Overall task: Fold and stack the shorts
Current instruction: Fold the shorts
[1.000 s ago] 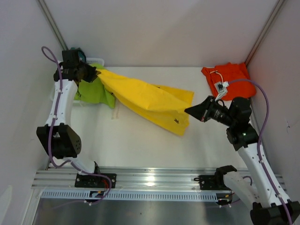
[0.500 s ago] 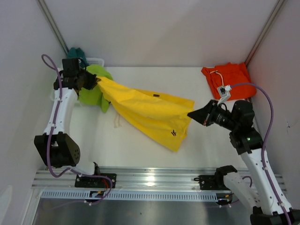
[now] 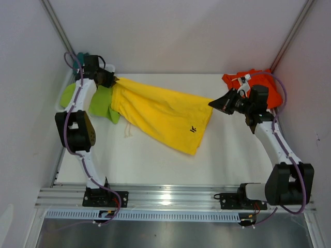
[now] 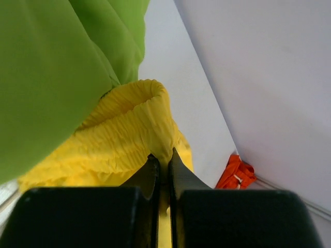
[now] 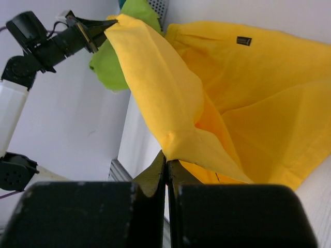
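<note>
Both jaws — tight on yellow shorts (image 3: pixel 165 111)

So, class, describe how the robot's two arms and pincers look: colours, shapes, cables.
The left arm and right arm have white links with bulky black joints. A thin purple cable runs along each. The left pincer and right pincer are black, each tapering to a narrow point.

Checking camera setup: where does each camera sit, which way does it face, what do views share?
Top external: above and behind the bases, facing down; both arms, left pincer and right pincer holding the yellow shorts.
Left wrist: looks along its shut pincer toward the orange shorts.
Right wrist: looks past its shut pincer toward the left arm.
Shared: all show the yellow shorts.
</note>
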Motion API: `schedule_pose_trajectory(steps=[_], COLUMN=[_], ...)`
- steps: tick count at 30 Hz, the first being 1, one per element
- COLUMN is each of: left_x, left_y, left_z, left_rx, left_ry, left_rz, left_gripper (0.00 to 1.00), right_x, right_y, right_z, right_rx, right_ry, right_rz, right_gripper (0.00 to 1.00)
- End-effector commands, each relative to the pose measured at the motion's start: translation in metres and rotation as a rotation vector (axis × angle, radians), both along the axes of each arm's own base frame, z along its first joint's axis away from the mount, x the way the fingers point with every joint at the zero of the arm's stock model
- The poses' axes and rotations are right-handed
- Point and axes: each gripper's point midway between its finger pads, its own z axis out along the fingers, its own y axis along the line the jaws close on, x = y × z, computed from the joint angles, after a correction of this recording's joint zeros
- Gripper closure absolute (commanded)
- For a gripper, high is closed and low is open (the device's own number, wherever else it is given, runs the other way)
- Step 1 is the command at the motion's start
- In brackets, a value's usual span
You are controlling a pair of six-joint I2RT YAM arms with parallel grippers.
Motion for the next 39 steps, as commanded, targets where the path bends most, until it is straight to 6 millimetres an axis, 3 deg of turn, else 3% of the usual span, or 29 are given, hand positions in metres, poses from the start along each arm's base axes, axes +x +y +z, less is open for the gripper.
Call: schedule_pose_trajectory(steps=[1,4,6,7,8,10,11,12,13,14,16,17,18,23,25,29,33,37,39], left_x=[0.033,0.056,0.071,0.078,0.082,0.097,0.102,0.107,0.111,0.113,0.117,0.113,0.113,0.102,0.099,0.091,0.086,0.088,0.089], left_y=[-0.012,-0.021,-0.023,-0.024,-0.027,-0.035,-0.036,-0.038,-0.056,-0.063,-0.065,-0.067,-0.064,-0.057,-0.053,-0.044,-0.04,-0.038,-0.039], left_z=[-0.015,-0.028,-0.024,-0.033,-0.035,-0.041,-0.044,-0.044,-0.055,-0.056,-0.061,-0.072,-0.074,-0.085,-0.089,-0.102,-0.111,-0.112,-0.109], left_rx=[-0.078,-0.065,-0.04,-0.042,-0.054,-0.094,-0.104,-0.115,-0.121,-0.124,-0.129,-0.129,-0.123,-0.103,-0.09,-0.086,-0.085,-0.078,-0.079], left_ry=[-0.044,-0.086,-0.147,-0.148,-0.16,-0.208,-0.218,-0.23,-0.231,-0.237,-0.249,-0.23,-0.227,-0.185,-0.167,-0.098,-0.059,-0.061,-0.07], left_rz=[0.013,0.017,0.034,0.042,0.036,0.025,0.024,0.023,-0.004,-0.013,-0.011,-0.01,0.005,0.029,0.045,0.08,0.104,0.112,0.106], left_gripper=[1.0,1.0,1.0,0.99,0.99,0.99,0.99,0.99,0.99,1.0,1.0,1.0,1.0,0.95,0.94,0.93,0.93,0.82,0.78], right_x=[0.036,0.064,0.078,0.085,0.096,0.112,0.122,0.128,0.133,0.139,0.145,0.149,0.154,0.14,0.137,0.128,0.124,0.13,0.139], right_y=[-0.002,-0.007,-0.009,-0.01,-0.011,-0.011,-0.012,-0.012,-0.012,-0.012,-0.013,-0.015,-0.03,-0.042,-0.051,-0.075,-0.08,-0.084,-0.085], right_z=[-0.005,-0.02,-0.021,-0.024,-0.038,-0.038,-0.054,-0.057,-0.058,-0.071,-0.076,-0.083,-0.09,-0.116,-0.12,-0.148,-0.17,-0.19,-0.186], right_rx=[0.067,0.082,0.088,0.086,0.081,0.083,0.079,0.082,0.092,0.092,0.094,0.085,0.081,0.055,0.046,0.046,0.042,0.06,0.072], right_ry=[-0.047,-0.048,-0.053,-0.051,-0.019,-0.034,-0.004,-0.004,-0.012,0.012,0.013,0.026,0.039,0.094,0.094,0.172,0.222,0.25,0.232], right_rz=[-0.014,-0.046,-0.068,-0.077,-0.087,-0.087,-0.103,-0.106,-0.11,-0.116,-0.12,-0.142,-0.175,-0.255,-0.307,-0.383,-0.389,-0.393,-0.387], right_gripper=[1.0,1.0,1.0,1.0,1.0,1.0,1.0,1.0,1.0,1.0,1.0,1.0,1.0,1.0,1.0,1.0,1.0,1.0,1.0])
